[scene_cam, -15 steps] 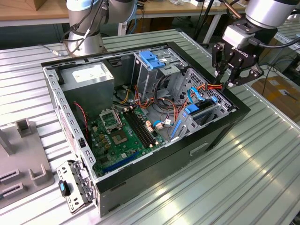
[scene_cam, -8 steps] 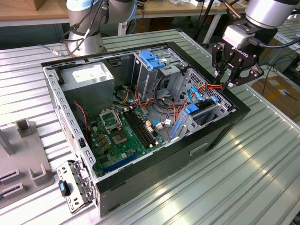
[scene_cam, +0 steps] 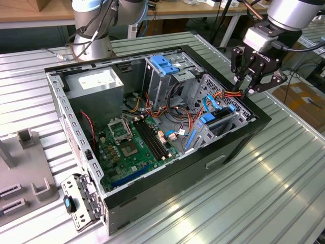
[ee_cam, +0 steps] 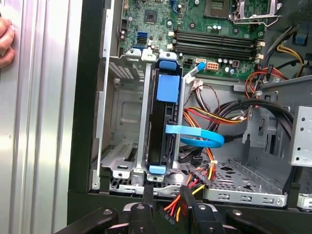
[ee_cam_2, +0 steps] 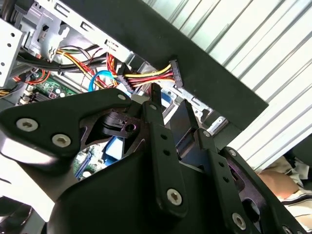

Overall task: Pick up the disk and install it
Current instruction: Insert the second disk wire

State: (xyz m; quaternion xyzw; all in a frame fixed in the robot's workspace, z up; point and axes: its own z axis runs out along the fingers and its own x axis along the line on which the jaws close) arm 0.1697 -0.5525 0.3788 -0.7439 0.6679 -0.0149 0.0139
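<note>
The disk [ee_cam: 162, 131] stands on edge in the metal drive cage [ee_cam: 124, 122] at one corner of the open computer case [scene_cam: 167, 189], its blue carrier rails and blue tab facing up out of the case. Judged from how it lies, the pick-up and the slide into the bay are done: the drive sits deep between the cage walls, level with the frame. In the exterior view it shows as a dark slab with blue trim [scene_cam: 217, 123] just inside the case's wall.

The gripper [scene_cam: 247, 91] hovers right above that same corner of the case. Its two black fingers [ee_cam_2: 155, 112] stand apart and clamp nothing. Just past their tips a black power plug [ee_cam_2: 174, 73] on red, yellow and black wires hangs loose over the case's edge. A flat blue data cable [ee_cam: 200, 136] loops across the disk's side. Whether either lead is seated in the drive cannot be told, so the cabling may be what is left.

By count: one disk, one gripper, one case, one blue data cable and two loose power plugs. One bay of the cage beside the disk holds nothing. Deeper inside the case lie one green motherboard [scene_cam: 132, 147] and one grey power supply [scene_cam: 96, 84]. One person's hand [ee_cam: 6, 41] rests on the ribbed metal table [scene_cam: 264, 193] outside the case.
</note>
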